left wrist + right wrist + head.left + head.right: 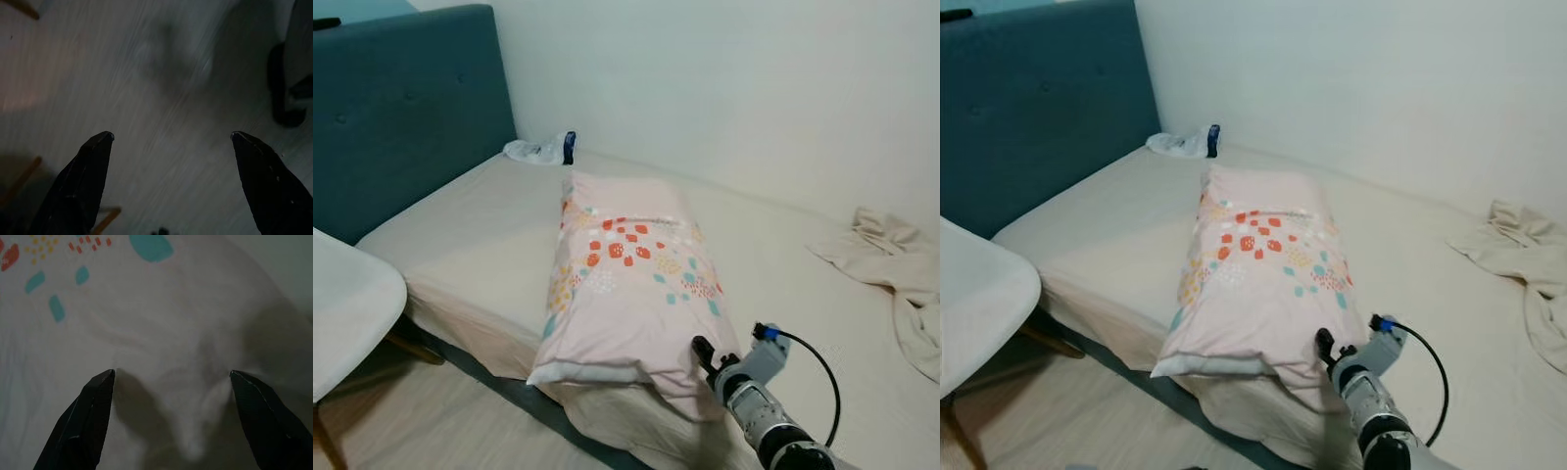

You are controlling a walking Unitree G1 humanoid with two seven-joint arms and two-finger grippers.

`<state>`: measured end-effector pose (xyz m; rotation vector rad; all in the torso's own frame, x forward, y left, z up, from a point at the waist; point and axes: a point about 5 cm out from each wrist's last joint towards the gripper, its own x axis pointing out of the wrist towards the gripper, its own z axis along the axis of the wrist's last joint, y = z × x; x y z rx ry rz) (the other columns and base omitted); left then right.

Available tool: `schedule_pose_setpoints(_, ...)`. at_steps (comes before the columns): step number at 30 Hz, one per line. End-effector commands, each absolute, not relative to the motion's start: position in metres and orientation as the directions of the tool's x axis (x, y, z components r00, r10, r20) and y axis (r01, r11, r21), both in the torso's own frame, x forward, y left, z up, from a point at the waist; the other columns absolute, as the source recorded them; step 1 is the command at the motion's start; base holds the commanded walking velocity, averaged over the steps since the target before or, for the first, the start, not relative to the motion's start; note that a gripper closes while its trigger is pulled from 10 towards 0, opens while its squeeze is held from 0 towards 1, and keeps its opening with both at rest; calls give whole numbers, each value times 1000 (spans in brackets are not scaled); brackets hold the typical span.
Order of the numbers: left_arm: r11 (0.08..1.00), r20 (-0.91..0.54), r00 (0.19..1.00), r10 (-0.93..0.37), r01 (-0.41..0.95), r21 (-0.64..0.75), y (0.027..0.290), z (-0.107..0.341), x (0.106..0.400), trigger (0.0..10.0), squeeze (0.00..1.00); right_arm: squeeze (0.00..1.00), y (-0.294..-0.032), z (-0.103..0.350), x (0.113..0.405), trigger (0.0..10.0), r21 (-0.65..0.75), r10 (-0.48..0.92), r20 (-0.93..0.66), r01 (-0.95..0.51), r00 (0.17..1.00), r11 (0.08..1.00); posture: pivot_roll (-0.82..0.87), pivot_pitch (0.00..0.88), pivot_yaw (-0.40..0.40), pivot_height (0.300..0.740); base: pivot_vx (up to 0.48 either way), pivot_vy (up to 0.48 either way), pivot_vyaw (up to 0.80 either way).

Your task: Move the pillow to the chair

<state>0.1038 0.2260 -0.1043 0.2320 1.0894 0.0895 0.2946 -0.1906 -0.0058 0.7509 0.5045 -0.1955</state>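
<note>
Lying lengthwise on bed point(460, 230): pillow point(631, 284), pink with orange, teal and yellow print, long axis running from the wall side toward the near mattress edge, near short end at that edge, far end pointing at the wall. Beyond pillow's far end, against teal headboard point(406, 108): crumpled plastic bag point(540, 150). Off pillow's right side, well apart: rumpled beige cloth point(891, 264). Left of pillow, off the bed: white chair point(347, 313). Right gripper point(172, 374) at pillow's near right corner, fingers spread wide, tips against fabric per right wrist view. Left gripper point(172, 136) also spread wide, over blurred floor point(146, 73), chair legs at frame edge.
</note>
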Motion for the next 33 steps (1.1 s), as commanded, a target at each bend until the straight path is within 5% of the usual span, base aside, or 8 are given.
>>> schedule_pose_setpoints(1, 966, -872, 452, 190, 71, 247, 234, -104, 95, 10000, 0, 0, -192, -11, 289, 10000, 612, 0, -521, 374, 854, 697, 235, 92, 24, 641, 0, 0, 0)
schedule_pose_setpoints(6, 962, -878, 435, 200, 84, 260, 245, -104, 78, 10000, 0, 20, -200, -18, 281, 10000, 576, -57, -575, 454, 816, 680, 263, 149, 51, 641, 0, 0, 0)
schedule_pose_setpoints(7, 961, -879, 433, 202, 85, 263, 247, -104, 75, 10000, 0, 408, -201, -19, 280, 10000, 567, -71, -584, 469, 809, 677, 265, 154, 53, 641, 0, 0, 0)
schedule_pose_setpoints(8, 960, -878, 432, 204, 85, 265, 251, -103, 70, 10000, 0, 1000, -201, -19, 280, 10000, 564, -73, -586, 470, 807, 679, 277, 183, 62, 641, 0, 0, 0)
schedule_pose_setpoints(21, 963, -866, 469, 175, 102, 250, 252, -102, 60, 10000, 0, 1000, -184, 5, 306, 10000, 681, 48, -439, 297, 897, 669, 297, 274, 91, 641, 0, 0, 0)
schedule_pose_setpoints(22, 963, -864, 475, 170, 105, 248, 251, -101, 61, 10000, 0, 553, -182, 7, 308, 10000, 691, 56, -427, 286, 902, 663, 297, 279, 90, 641, 0, 0, 0)
schedule_pose_setpoints(23, 964, -862, 479, 166, 107, 245, 251, -101, 62, 10000, 0, 0, -180, 9, 309, 10000, 703, 63, -418, 279, 906, 654, 297, 279, 90, 641, 0, 0, 0)
schedule_pose_setpoints(33, 964, -855, 494, 156, 113, 241, 251, -100, 61, 10000, 0, 0, -133, 7, 310, 10000, 779, 198, -416, 236, 887, 581, 288, 287, 91, 641, 0, 0, 0)
